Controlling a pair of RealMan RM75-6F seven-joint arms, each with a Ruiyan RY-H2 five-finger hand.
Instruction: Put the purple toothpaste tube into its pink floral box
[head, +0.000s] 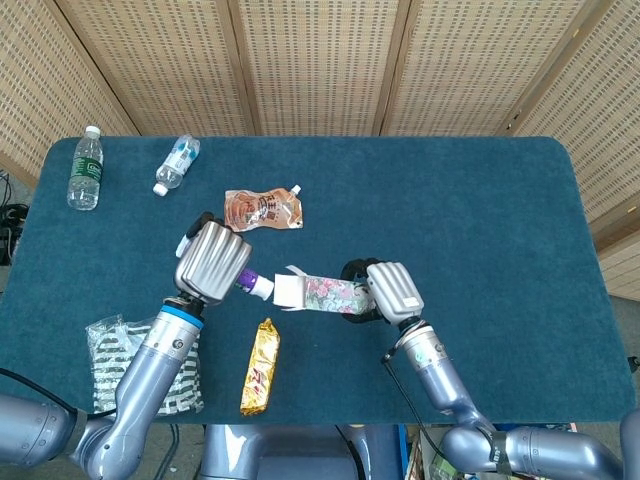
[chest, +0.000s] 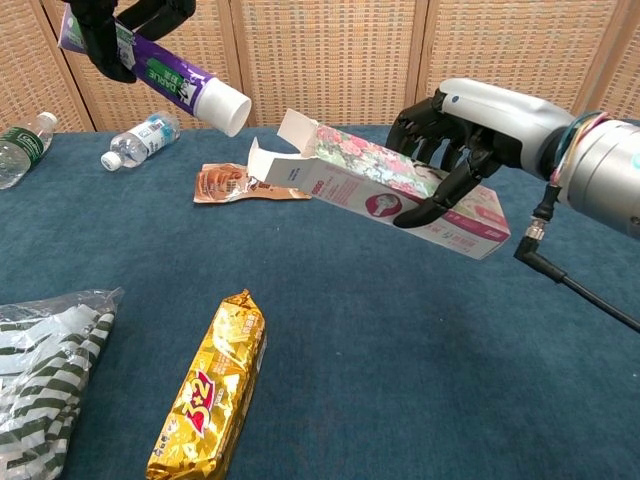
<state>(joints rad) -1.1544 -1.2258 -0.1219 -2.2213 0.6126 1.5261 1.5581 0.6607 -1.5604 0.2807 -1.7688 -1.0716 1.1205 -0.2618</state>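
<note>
A: Where's the tube (chest: 160, 72)?
B: Up in the air, gripped in the left hand (head: 213, 262), fingers wrapped round the tail end, white cap (chest: 226, 106) pointing down-right at the box (chest: 390, 188). Cap is near the open flaps (chest: 279, 158), not in yet.

A: Box?
B: Also off the surface (head: 480, 210). Right hand (chest: 462, 128) holds it round the middle, fingers curled over the top, thumb under the front face. Open end faces left, tilted up toward the tube.

A: Handling?
B: Guessing: tube is light, soft plastic, squashes if squeezed hard, a bit slick. Holding the tail is right, it leaves the cap end free to go in first. Box is thin card, light, dents easily; a tight squeeze mid-body could narrow the opening. Flaps are floppy and might catch the cap.

A: Surface and room?
B: Dark blue felt-like cloth, probably grippy. On it: gold snack bar (head: 259, 367) at front, striped bag (head: 150, 372) front-left, brown pouch (head: 263, 210) behind the box, two water bottles (head: 86, 167) far left, both lying down. Woven wicker-look panels (head: 320, 60) behind.

A: Risk?
B: Judgement only: cap and opening look slightly off-line, so the cap could hit a flap.
</note>
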